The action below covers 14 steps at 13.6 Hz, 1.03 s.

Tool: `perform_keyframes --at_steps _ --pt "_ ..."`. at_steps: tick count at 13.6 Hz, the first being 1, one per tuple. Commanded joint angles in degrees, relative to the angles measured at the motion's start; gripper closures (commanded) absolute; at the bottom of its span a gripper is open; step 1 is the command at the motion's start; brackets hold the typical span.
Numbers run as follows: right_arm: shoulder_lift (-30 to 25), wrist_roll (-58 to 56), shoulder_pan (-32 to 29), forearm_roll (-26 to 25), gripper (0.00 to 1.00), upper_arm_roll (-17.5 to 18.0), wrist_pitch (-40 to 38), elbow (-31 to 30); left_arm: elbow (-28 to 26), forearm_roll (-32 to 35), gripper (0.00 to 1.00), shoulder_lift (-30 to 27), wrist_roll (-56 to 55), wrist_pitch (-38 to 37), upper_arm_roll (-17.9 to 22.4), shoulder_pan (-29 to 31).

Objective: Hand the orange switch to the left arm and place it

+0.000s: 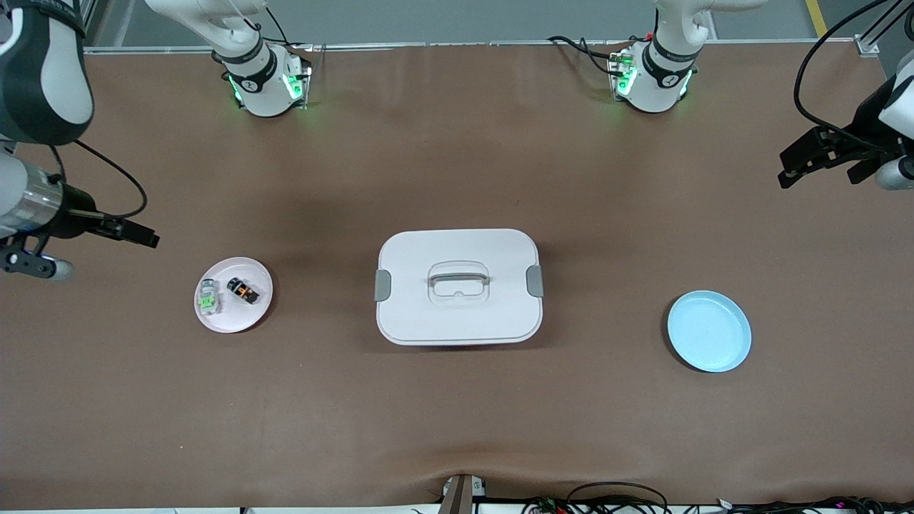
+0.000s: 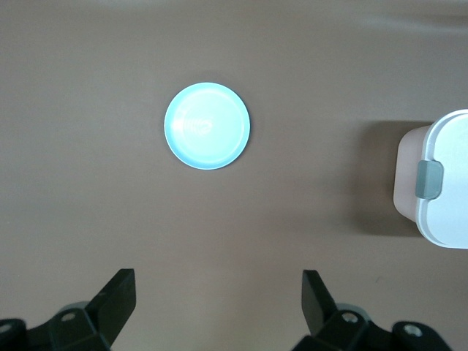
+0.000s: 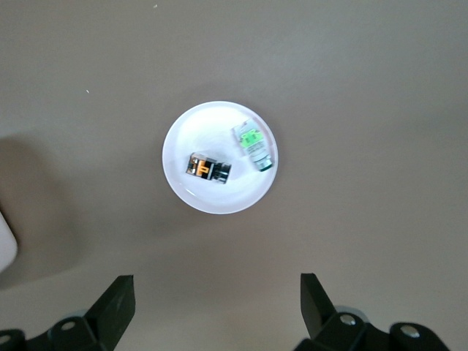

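Nothing was yet grasped; the orange switch (image 1: 243,290) lay untouched on the pink plate (image 1: 259,310) near the right arm's table edge; the right gripper (image 3: 212,303) and the left gripper (image 2: 216,303) hung high with jaws wide; the right one needed to descend first, clear of the box (image 1: 458,325).

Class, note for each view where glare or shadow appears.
Front view: soft shadow under the box edge nearest the camera. Left wrist view: glare washes the blue plate; the box casts a dark shadow. Right wrist view: the white plate looks overexposed around both switches.
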Motion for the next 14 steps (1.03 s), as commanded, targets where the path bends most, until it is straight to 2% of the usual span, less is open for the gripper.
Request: perform_keyframes --at_steps 1,6,14 --pt "-3.1 5.2 0.5 2.2 0.00 -0.1 5.2 -7.4 1.1 -0.9 0.00 0.3 1.4 -1.1 0.2 0.1" --pt "-2.6 15.7 5.0 2.3 0.00 -0.2 14.7 -13.8 1.1 -1.0 0.00 0.3 1.3 -1.1 0.2 0.0" --pt "-1.8 15.9 3.4 2.4 0.00 -0.2 22.4 -18.5 1.1 -1.1 0.00 -0.1 1.3 -1.1 0.1 -0.1"
